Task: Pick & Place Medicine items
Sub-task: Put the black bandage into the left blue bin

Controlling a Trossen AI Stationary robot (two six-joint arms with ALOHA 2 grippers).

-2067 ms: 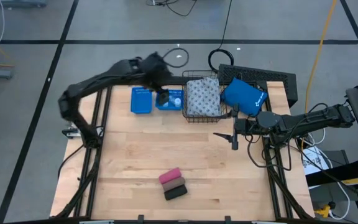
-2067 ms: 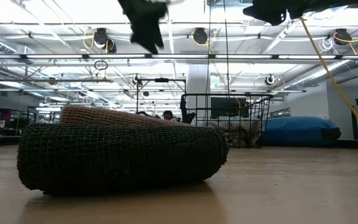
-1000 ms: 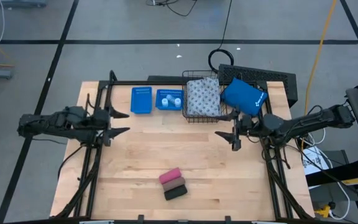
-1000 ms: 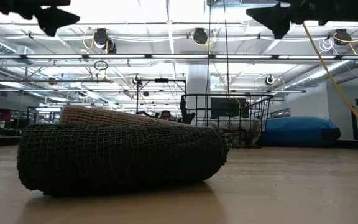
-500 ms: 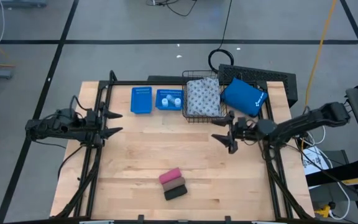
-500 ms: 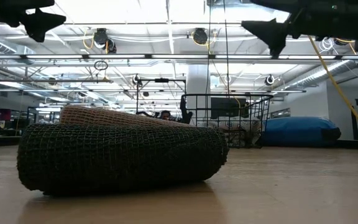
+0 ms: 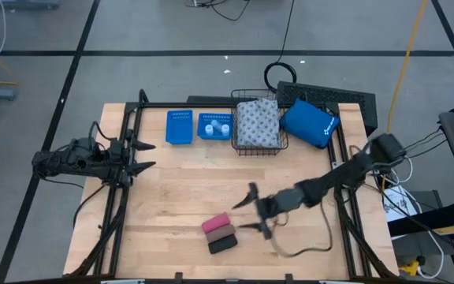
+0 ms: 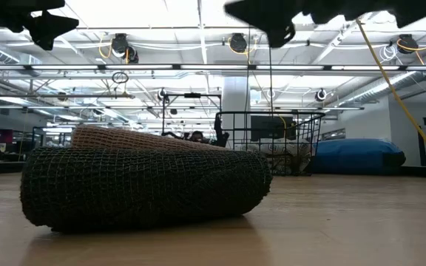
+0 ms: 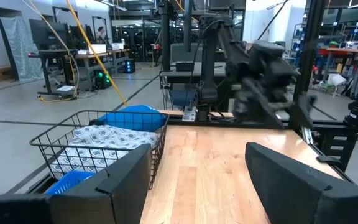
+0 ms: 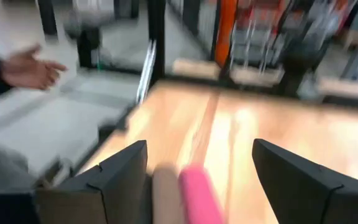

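A pink roll, a brown roll and a black roll (image 7: 222,241) lie side by side on the table near its front edge. In the low view the black roll (image 8: 146,188) lies in front of the brown one. Two white bottles (image 7: 216,126) stand in a blue tray (image 7: 203,130). The grey-white pack (image 7: 257,124) lies in a wire basket (image 7: 283,144). My right gripper (image 7: 251,211) is open, just right of the three rolls and above the table. Its wrist view shows the pink roll (image 10: 197,193) between the fingers, farther off. My left gripper (image 7: 151,155) is open and empty at the table's left edge.
A second blue tray (image 7: 179,127) stands left of the bottle tray. A bright blue pouch (image 7: 309,122) lies right of the basket at the back right. A person's hand (image 10: 30,68) shows beyond the table's front side. Bare wood (image 7: 195,181) lies between the trays and the rolls.
My right gripper has swung from the table's right edge below the basket toward the near left, up to the three rolls, staying open. Earlier, my left gripper drew back from the bottle tray to the table's left edge.
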